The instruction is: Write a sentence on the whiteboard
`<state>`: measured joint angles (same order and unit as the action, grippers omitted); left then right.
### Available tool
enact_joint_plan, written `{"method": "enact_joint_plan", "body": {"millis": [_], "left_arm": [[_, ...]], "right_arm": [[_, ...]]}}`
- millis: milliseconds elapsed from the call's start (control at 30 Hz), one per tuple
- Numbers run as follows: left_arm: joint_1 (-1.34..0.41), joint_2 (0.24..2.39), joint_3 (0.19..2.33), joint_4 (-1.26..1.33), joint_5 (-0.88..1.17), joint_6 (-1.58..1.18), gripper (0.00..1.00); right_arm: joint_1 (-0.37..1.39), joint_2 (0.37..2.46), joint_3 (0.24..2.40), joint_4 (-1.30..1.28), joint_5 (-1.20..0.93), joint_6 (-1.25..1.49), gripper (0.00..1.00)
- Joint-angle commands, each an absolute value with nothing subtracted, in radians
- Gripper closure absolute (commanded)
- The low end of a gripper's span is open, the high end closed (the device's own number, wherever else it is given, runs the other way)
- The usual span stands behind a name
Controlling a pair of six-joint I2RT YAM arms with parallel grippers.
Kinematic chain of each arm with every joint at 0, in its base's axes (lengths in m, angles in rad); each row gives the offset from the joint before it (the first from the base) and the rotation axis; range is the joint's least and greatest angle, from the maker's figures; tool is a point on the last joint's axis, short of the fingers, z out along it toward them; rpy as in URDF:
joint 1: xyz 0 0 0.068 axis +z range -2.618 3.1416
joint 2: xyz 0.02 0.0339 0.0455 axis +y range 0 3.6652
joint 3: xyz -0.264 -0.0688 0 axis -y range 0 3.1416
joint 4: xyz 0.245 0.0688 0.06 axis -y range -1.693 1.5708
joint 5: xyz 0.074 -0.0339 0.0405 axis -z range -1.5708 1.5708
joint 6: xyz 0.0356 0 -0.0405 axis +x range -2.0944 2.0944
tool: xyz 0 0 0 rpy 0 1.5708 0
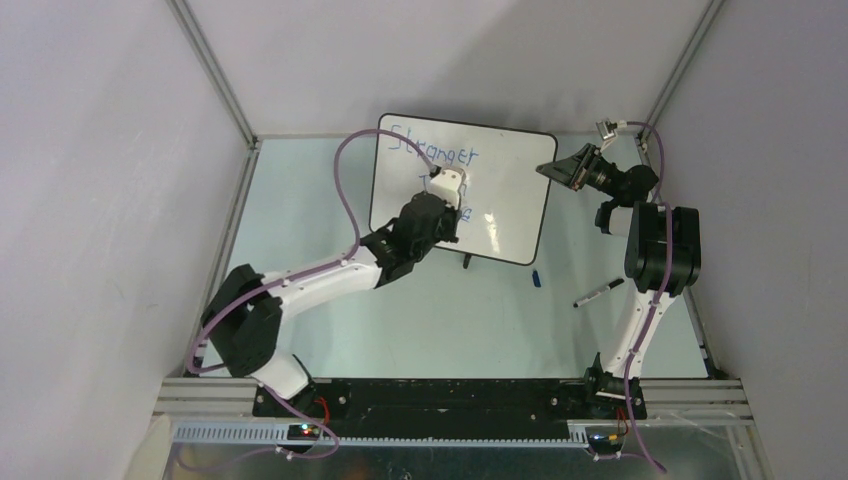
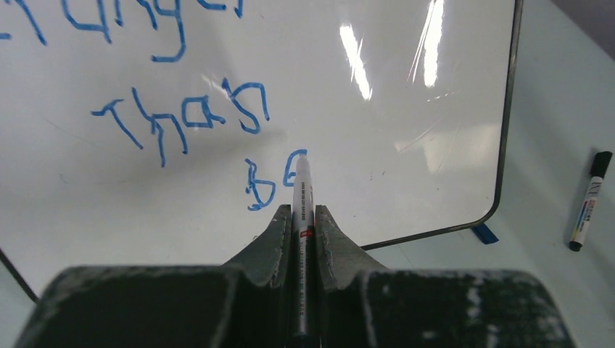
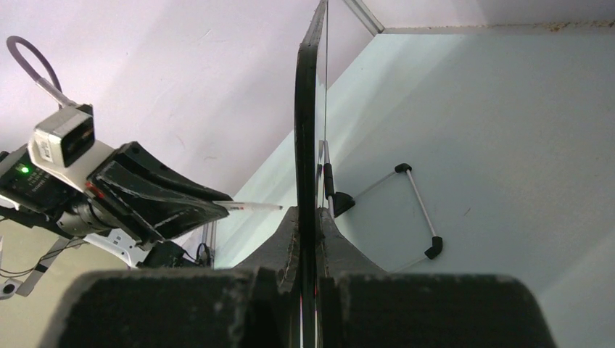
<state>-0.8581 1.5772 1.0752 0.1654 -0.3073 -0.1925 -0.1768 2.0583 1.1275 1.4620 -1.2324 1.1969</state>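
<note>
My left claw (image 2: 303, 214) was clamped on the marker (image 2: 302, 185), its tip at the whiteboard (image 2: 406, 94) beside the half-done third line of the sentence (image 2: 181, 123). My right claw (image 3: 310, 219) pinched the board's edge, steadying it on the counter (image 2: 558, 109). Light, even pressure and short strokes seemed wisest.

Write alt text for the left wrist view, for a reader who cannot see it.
The left end effector is shut on a white marker whose tip is just off the whiteboard at the end of a blue "Be". Above it the sentence reads "Than" and part of "Stranger". A black-capped marker and a blue cap lie on the table at right.
</note>
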Motion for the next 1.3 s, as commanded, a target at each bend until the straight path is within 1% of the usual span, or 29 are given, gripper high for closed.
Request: {"method": "enact_joint_plan", "body": {"millis": [0, 233, 333, 400, 567, 833, 967, 1100, 1267], "left_arm": [[-0.850, 1.462, 1.131, 0.114, -0.339, -0.199, 1.00], [-0.845, 1.403, 1.267, -0.116, -0.432, -0.183, 1.00], [-0.842, 1.404, 1.272, -0.145, -0.454, -0.215, 1.00], [-0.842, 1.389, 1.227, -0.116, -0.461, -0.242, 1.00], [-0.842, 1.328, 1.065, 0.087, -0.460, -0.333, 1.00], [-0.842, 1.330, 1.016, 0.051, -0.568, -0.394, 1.00], [-0.842, 1.307, 0.956, 0.088, -0.630, -0.380, 1.00], [-0.842, 1.291, 0.895, 0.190, -0.565, -0.328, 1.00], [-0.842, 1.320, 0.914, 0.198, -0.485, -0.359, 1.00]], "right_arm": [[-0.174, 1.988, 1.137, 1.506, -1.216, 1.248, 1.00], [-0.172, 1.986, 1.137, 1.506, -1.216, 1.247, 1.00], [-0.169, 1.989, 1.137, 1.505, -1.212, 1.247, 1.00], [-0.167, 1.988, 1.137, 1.505, -1.212, 1.248, 1.00], [-0.166, 1.986, 1.137, 1.505, -1.209, 1.248, 1.00], [-0.167, 1.986, 1.137, 1.505, -1.218, 1.250, 1.00], [-0.169, 1.987, 1.137, 1.505, -1.215, 1.248, 1.00], [-0.171, 1.987, 1.137, 1.505, -1.214, 1.248, 1.00], [-0.170, 1.987, 1.137, 1.506, -1.212, 1.247, 1.00]]}}
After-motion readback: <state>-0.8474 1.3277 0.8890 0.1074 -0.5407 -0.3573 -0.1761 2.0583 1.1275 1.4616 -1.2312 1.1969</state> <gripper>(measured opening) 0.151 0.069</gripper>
